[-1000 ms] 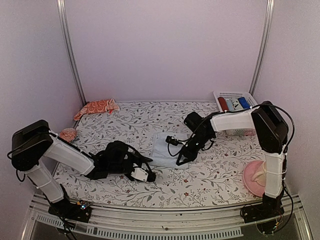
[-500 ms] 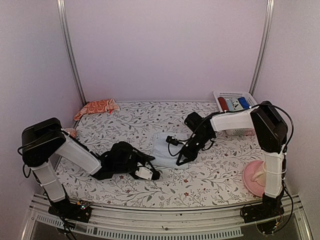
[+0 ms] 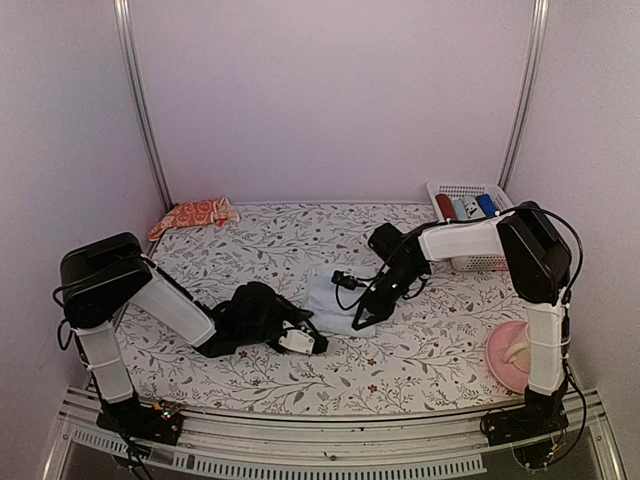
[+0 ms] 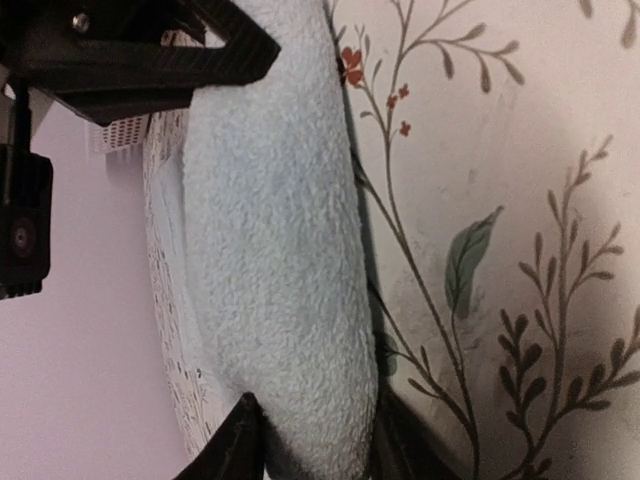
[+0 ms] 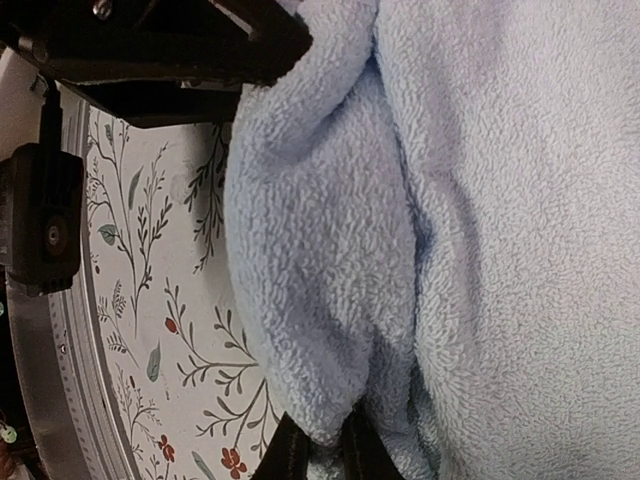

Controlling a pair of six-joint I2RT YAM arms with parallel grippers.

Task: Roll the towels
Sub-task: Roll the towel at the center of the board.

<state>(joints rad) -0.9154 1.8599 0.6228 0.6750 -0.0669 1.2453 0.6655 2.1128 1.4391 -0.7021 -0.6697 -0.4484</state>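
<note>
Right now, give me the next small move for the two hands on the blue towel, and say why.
Probably close the left hand firmly on the light blue towel: its fingers straddle the towel's near edge, but a firm grip isn't clear. The right hand pinches the same edge, so both could then roll it together.

Table layout from the overhead view.
The middle towel (image 3: 322, 296) lies at the centre of the table (image 3: 420, 355), with the left gripper (image 3: 312, 343) at its near-left edge and the right gripper (image 3: 362, 318) at its near edge. The second towel (image 3: 195, 213) lies in the far-left corner. A basket (image 3: 468, 264) stands at the far right, and a round item (image 3: 505, 358) sits at the near right.
</note>
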